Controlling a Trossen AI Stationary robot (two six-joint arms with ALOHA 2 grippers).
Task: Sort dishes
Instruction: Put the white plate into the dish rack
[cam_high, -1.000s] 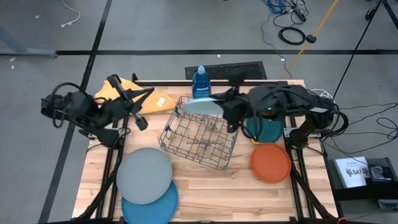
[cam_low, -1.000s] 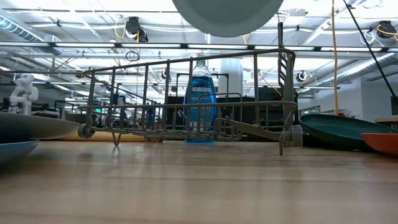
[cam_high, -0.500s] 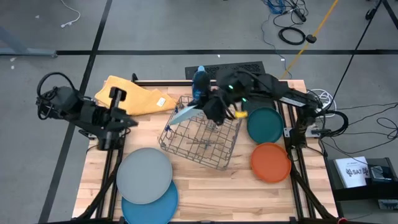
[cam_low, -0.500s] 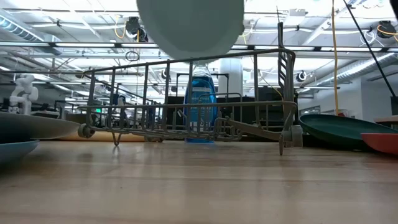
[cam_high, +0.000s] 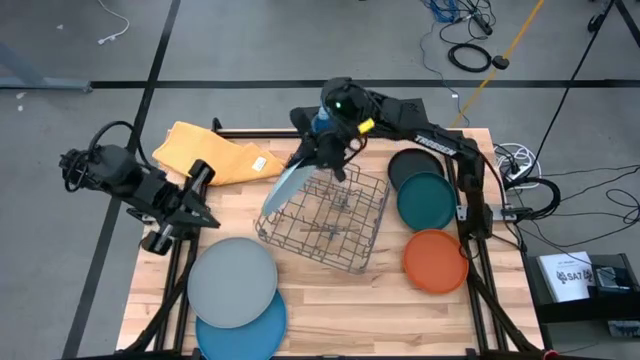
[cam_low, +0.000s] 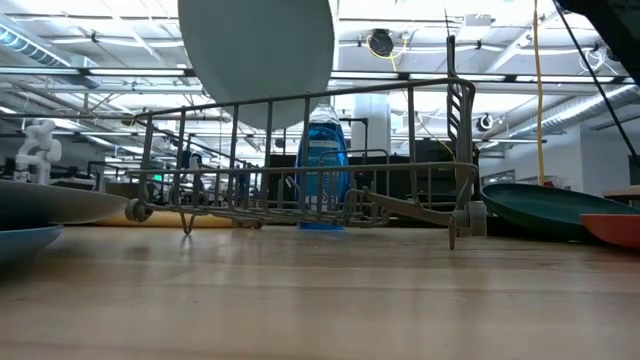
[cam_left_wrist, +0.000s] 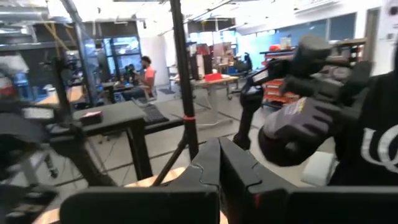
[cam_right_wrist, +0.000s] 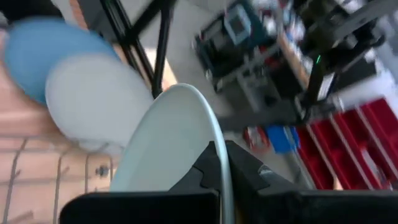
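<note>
The right hand (cam_high: 322, 150) pinches the light blue plate (cam_high: 284, 186) by its rim, tilted nearly on edge just above the wire rack (cam_high: 325, 220), its lower edge pointing toward the rack's left slots.

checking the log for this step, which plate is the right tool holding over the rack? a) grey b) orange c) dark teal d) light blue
d: the right tool is shut on the rim of the light blue plate, tilted on edge above the wire rack; the orange plate, dark teal plate and grey plate lie flat on the table.
</note>
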